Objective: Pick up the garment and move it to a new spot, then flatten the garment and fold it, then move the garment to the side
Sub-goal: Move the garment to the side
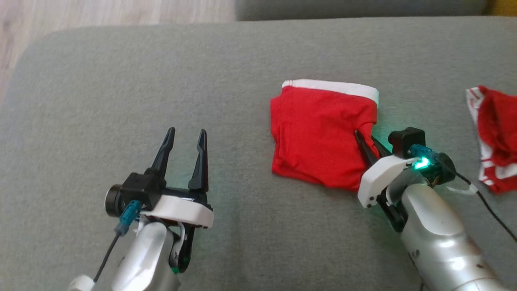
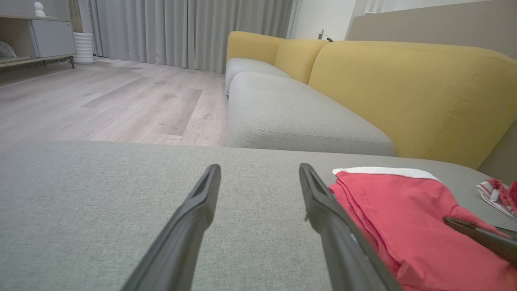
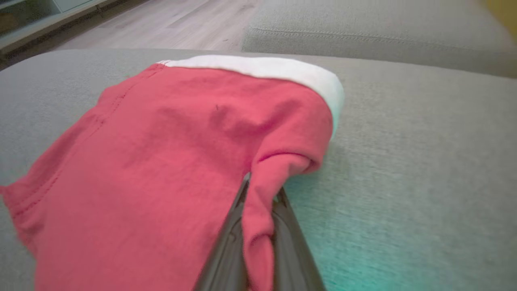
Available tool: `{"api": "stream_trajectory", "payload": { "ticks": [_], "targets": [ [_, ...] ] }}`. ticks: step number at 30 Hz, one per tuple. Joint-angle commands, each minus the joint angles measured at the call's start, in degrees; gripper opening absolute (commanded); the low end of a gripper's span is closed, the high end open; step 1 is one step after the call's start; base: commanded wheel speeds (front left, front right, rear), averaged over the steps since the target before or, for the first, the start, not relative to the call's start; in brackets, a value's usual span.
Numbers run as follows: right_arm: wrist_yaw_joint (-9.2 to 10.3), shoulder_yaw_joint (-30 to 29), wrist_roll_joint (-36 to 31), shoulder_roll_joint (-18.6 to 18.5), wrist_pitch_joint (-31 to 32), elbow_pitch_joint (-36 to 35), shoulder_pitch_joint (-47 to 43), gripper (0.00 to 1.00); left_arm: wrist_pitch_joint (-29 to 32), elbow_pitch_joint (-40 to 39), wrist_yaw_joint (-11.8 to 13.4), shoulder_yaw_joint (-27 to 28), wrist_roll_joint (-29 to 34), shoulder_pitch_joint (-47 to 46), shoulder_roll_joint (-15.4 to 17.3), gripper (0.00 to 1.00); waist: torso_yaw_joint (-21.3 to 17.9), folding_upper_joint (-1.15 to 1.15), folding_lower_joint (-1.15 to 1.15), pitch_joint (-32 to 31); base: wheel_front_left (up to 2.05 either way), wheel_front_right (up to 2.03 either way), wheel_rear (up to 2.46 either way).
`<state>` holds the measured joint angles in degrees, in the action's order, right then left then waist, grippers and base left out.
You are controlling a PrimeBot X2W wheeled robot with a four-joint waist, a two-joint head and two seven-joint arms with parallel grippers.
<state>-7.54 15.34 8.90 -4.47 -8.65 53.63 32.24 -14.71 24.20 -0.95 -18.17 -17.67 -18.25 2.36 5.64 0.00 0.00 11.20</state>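
The garment (image 1: 319, 133) is a red pair of shorts with a white waistband, folded on the grey cushion (image 1: 226, 72) right of centre. My right gripper (image 1: 365, 139) is shut on a pinched ridge of red fabric at the garment's right edge; in the right wrist view the cloth (image 3: 161, 161) is squeezed between the two dark fingers (image 3: 232, 226). My left gripper (image 1: 185, 135) stands open over bare cushion to the left of the garment, nothing between its fingers. In the left wrist view the garment (image 2: 404, 210) lies just right of the open gripper (image 2: 258, 171).
A second red and white striped cloth (image 1: 494, 137) lies crumpled at the cushion's right edge. A yellow sofa back (image 2: 404, 89) rises behind the grey seat. Wooden floor (image 2: 101, 101) lies beyond the cushion's far left edge.
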Motion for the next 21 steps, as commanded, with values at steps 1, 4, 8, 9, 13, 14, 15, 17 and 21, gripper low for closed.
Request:
{"api": "stream_trajectory", "payload": {
  "ticks": [1, 4, 8, 9, 13, 14, 15, 17, 21],
  "targets": [
    [0.05, 1.7, -0.4, -0.6, -1.0, -1.5, 1.0, 0.00, -0.3, -1.5, 0.3, 2.2, 0.3, -0.4, 0.5, 1.00, -1.4, 0.00, 0.00, -1.4, 0.00, 0.00, 0.00],
    [0.05, 4.9, -1.1, -3.3, -0.1, -3.2, 0.8, 0.00, -0.3, -1.5, 0.3, 2.3, 0.2, 0.2, 0.5, 1.00, -2.9, 0.00, 0.00, -2.7, 0.00, 0.00, 0.00],
    [0.05, 11.4, 0.2, -10.2, 3.1, -7.8, 0.6, 0.00, -0.3, -1.4, 0.4, 2.3, 0.0, 1.1, 0.5, 1.00, -4.6, 0.00, 0.00, -4.1, 0.00, 0.00, 0.00],
    [0.05, 12.9, 0.9, -12.6, 4.1, -9.4, 0.7, 0.00, -0.3, -1.4, 0.4, 2.4, 0.0, 1.3, 0.5, 1.00, -5.0, 0.00, 0.00, -4.4, 0.00, 0.00, 0.00],
    [0.05, 18.0, 4.8, -23.6, 9.1, -16.1, 1.3, 0.00, -0.3, -1.7, 0.4, 2.4, -0.1, 1.6, 0.5, 1.00, -6.2, 0.00, 0.00, -4.0, 0.00, 0.00, 0.00],
    [0.05, 18.9, 6.2, -26.4, 10.2, -17.7, 1.5, 0.00, -0.3, -1.8, 0.4, 2.3, -0.1, 1.5, 0.5, 1.00, -6.2, 0.00, 0.00, -3.5, 0.00, 0.00, 0.00],
    [0.05, 19.5, 7.9, -29.0, 11.4, -19.1, 1.6, 0.00, -0.3, -1.9, 0.4, 2.2, -0.1, 1.2, 0.5, 1.00, -6.3, 0.00, 0.00, -3.0, 0.00, 0.00, 0.00],
    [0.05, 20.5, 11.3, -36.7, 14.5, -22.0, 2.1, 0.00, -0.3, -2.4, 0.4, 1.8, -0.3, 0.4, 0.5, 1.00, -6.0, 0.00, 0.00, -1.3, 0.00, 0.00, 0.00],
    [0.05, 21.8, 12.6, -45.1, 15.9, -21.8, 2.3, 0.00, -0.3, -2.7, 0.2, 1.5, -0.5, -0.7, 0.5, 1.00, -5.3, 0.00, 0.00, 1.4, 0.00, 0.00, 0.00]
  ]
}}
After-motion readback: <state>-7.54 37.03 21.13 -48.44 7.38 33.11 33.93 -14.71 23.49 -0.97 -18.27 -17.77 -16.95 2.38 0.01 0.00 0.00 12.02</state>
